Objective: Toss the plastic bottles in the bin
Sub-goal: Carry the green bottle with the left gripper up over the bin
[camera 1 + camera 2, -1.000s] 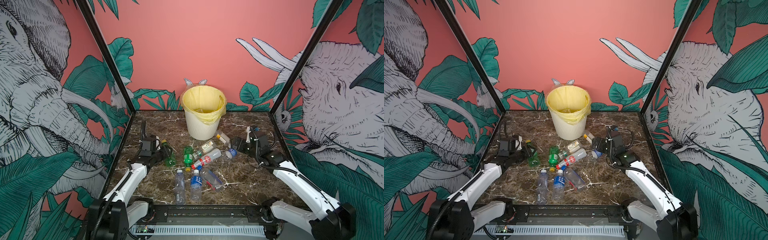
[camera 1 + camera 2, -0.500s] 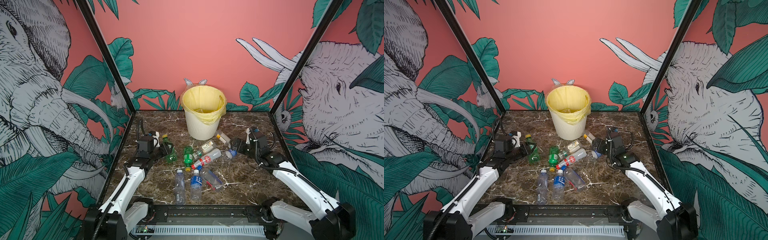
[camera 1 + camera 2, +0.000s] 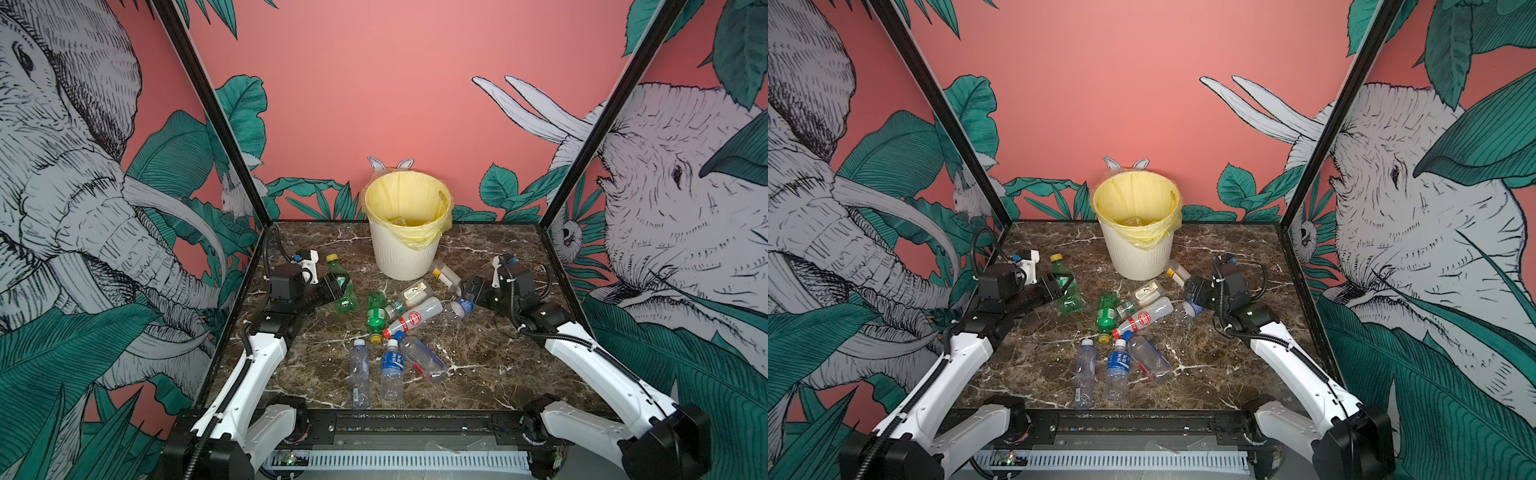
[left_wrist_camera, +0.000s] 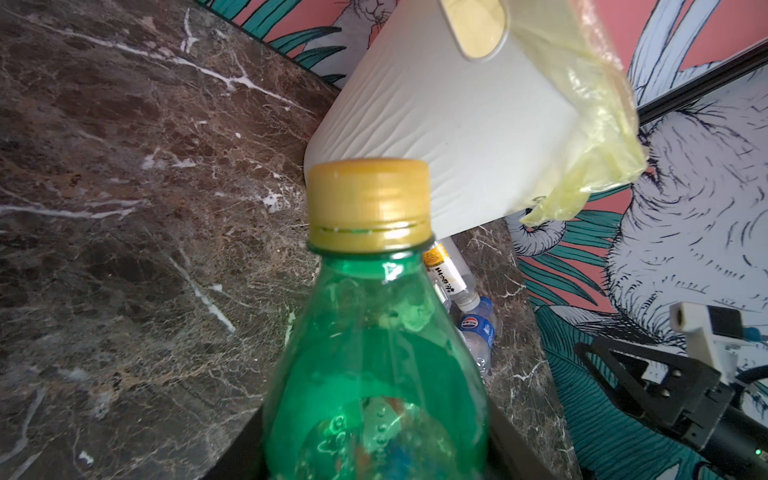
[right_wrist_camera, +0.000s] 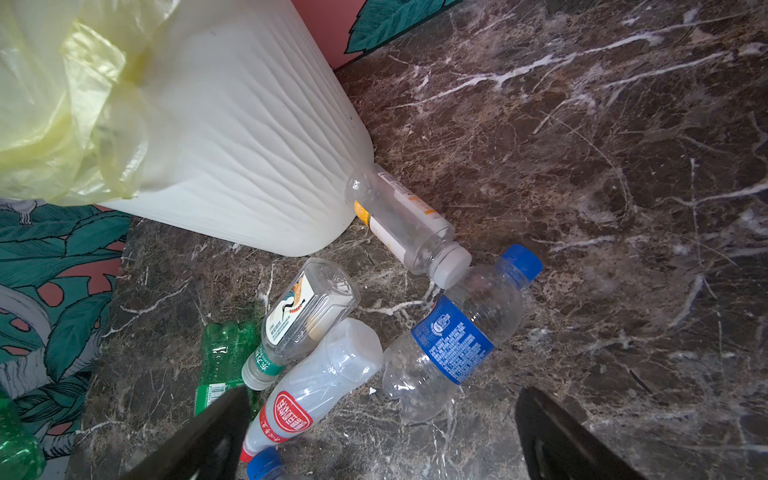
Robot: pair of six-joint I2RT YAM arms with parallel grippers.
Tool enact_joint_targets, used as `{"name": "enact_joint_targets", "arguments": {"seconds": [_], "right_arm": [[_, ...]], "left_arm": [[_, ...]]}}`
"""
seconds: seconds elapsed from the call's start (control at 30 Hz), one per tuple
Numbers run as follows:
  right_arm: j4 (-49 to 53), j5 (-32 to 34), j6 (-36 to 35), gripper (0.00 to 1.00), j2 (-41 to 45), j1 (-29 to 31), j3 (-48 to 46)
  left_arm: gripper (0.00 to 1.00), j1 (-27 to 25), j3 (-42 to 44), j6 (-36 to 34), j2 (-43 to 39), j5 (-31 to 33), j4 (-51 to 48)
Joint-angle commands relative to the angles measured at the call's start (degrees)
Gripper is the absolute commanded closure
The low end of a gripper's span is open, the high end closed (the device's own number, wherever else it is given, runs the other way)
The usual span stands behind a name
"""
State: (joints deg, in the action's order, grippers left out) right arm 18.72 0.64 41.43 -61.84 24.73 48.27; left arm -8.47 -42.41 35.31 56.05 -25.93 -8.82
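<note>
Left of the bin (image 3: 405, 257) the left gripper (image 3: 332, 287) pinches a yellow-capped green bottle (image 3: 346, 301), and right of it the right gripper (image 3: 468, 291) stands spread wide.

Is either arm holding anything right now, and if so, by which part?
The left gripper holds the yellow-capped green bottle, jaws shut across its mid-body, with the cap end free. The right gripper is open and holds nothing.
</note>
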Motion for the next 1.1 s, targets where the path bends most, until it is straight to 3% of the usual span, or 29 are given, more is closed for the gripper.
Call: {"name": "enact_joint_targets", "arguments": {"seconds": [0.0,0.5,1.07], "right_arm": [[-1.45,-0.12,0.46,0.01,-0.12,-0.30,-0.46],[-1.32,-0.73,0.78,0.01,-0.38,-0.64,-0.38],[-2.02,-1.25,1.03,0.01,-0.90,-1.18,-0.70]], "left_arm": [[0.47,0.32,-2.67,0.73,-1.48,-1.35,1.39],[0.47,0.30,-13.37,0.10,-1.75,-1.74,0.11],[0.48,0.26,-16.93,2.64,0.52,-2.11,1.91]]}}
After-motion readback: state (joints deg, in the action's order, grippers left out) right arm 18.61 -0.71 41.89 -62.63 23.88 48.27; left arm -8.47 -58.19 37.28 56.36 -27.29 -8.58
